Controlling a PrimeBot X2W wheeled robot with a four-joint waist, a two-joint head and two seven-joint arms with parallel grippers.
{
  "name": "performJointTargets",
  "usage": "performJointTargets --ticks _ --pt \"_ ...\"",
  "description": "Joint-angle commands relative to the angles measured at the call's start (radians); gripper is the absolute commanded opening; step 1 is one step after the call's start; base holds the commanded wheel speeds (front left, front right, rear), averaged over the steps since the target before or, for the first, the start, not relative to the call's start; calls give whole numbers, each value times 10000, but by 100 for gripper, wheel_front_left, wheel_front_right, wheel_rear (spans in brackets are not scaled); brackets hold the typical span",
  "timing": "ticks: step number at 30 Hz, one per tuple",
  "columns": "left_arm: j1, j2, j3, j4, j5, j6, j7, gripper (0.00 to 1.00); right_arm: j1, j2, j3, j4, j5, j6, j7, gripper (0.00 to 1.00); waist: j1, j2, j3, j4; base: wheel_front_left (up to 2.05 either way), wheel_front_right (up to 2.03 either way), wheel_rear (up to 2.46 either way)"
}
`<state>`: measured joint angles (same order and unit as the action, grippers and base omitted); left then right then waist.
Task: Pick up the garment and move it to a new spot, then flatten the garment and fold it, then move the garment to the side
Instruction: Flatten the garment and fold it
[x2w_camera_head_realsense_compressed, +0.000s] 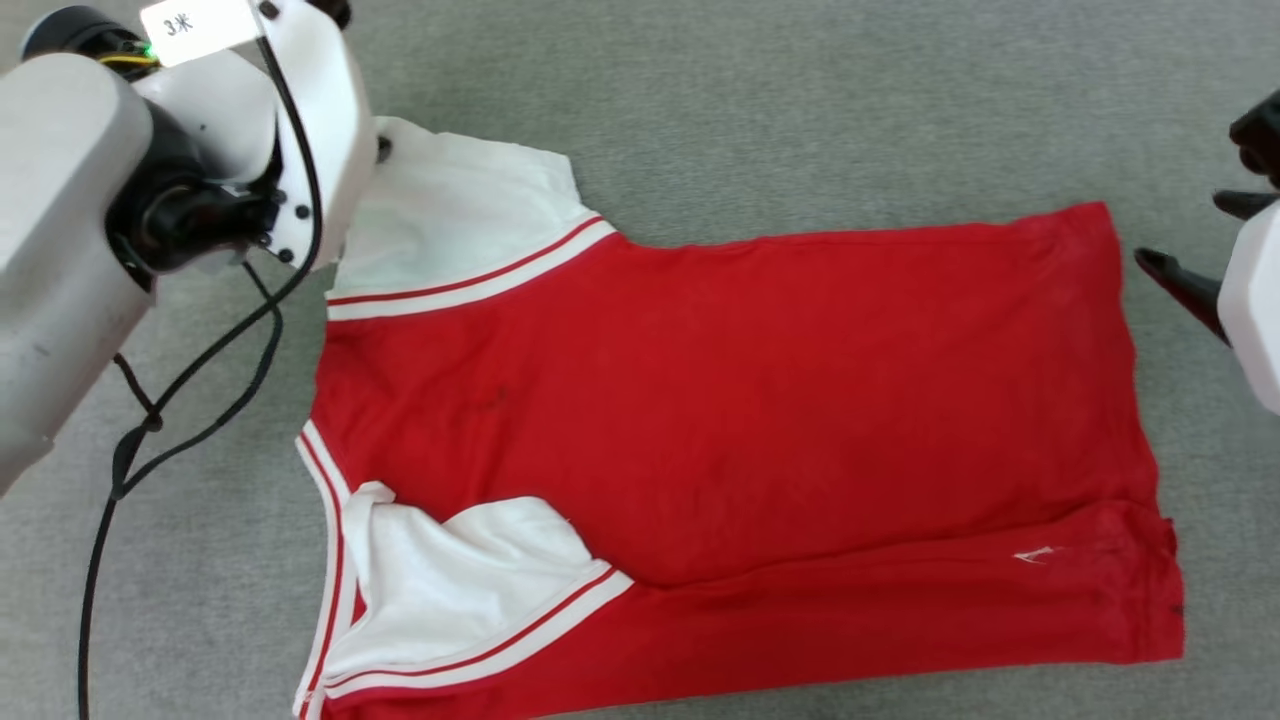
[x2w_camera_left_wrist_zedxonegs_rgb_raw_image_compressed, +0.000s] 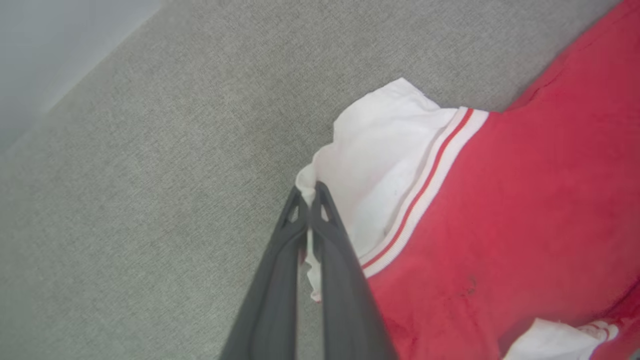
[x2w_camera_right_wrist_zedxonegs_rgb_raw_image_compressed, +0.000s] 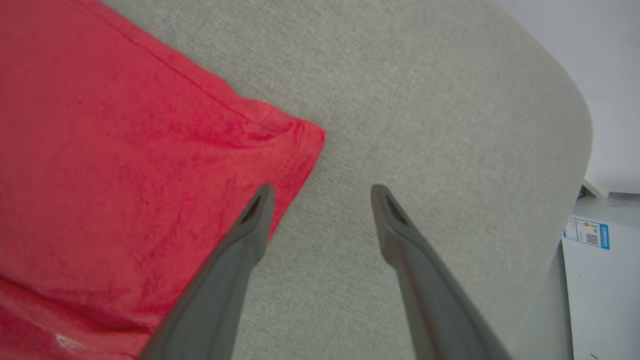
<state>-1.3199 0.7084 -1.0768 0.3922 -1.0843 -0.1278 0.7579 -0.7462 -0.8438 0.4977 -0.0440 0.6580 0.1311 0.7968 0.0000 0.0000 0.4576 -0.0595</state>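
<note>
At the sleeve (x2w_camera_left_wrist_zedxonegs_rgb_raw_image_compressed: 380, 165) edge my left gripper (x2w_camera_left_wrist_zedxonegs_rgb_raw_image_compressed: 311, 194) pinches the garment (x2w_camera_left_wrist_zedxonegs_rgb_raw_image_compressed: 525, 200); my right gripper (x2w_camera_right_wrist_zedxonegs_rgb_raw_image_compressed: 322, 190) gapes just beside its hem corner.

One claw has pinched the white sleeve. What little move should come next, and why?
Probably the right claw lowers and closes on the garment at its red hem corner: it hangs open at that corner, while the left claw pinches the sleeve.

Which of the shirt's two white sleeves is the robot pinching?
The far sleeve, its edge pinched in the shut left tool. The near sleeve lies loose, folded onto the red body.
</note>
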Motion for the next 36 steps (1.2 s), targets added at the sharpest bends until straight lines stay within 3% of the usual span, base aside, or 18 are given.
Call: performJointTargets --ticks 1,8,20,21,22,28,36 --pt "-102 -80 -76 -221 80 -13 -139 0 -539 -84 269 363 370 -7 797 100 0 0 137 287 0 0 0" --pt "-425 -112 -452 -1112 151 -13 -451 0 -1559 363 792 1735 777 -7 2185 100 0 0 576 791 0 0 0" --pt "-848 99 -942 -1730 128 -14 -972 0 -934 875 2277 2982 1024 11 1917 100 0 0 984 1043 0 0 0" --pt "-831 131 -993 -1750 108 -14 -1023 0 -891 896 2321 3013 1070 11 1753 29 0 0 963 1029 0 0 0" --pt "-809 161 -1040 -1763 81 -14 -1078 0 -891 905 2334 3057 1100 11 1570 0 0 0 918 1009 0 0 0" --pt "-391 320 -1159 -1757 -170 -15 -1758 0 -1025 756 2007 3186 1271 -4 163 0 0 0 195 926 0 0 0" --pt "795 836 -1308 -2062 -454 -3 -2718 0 -42 224 2109 2764 1592 -6 -1666 0 0 0 -1130 928 0 0 0"
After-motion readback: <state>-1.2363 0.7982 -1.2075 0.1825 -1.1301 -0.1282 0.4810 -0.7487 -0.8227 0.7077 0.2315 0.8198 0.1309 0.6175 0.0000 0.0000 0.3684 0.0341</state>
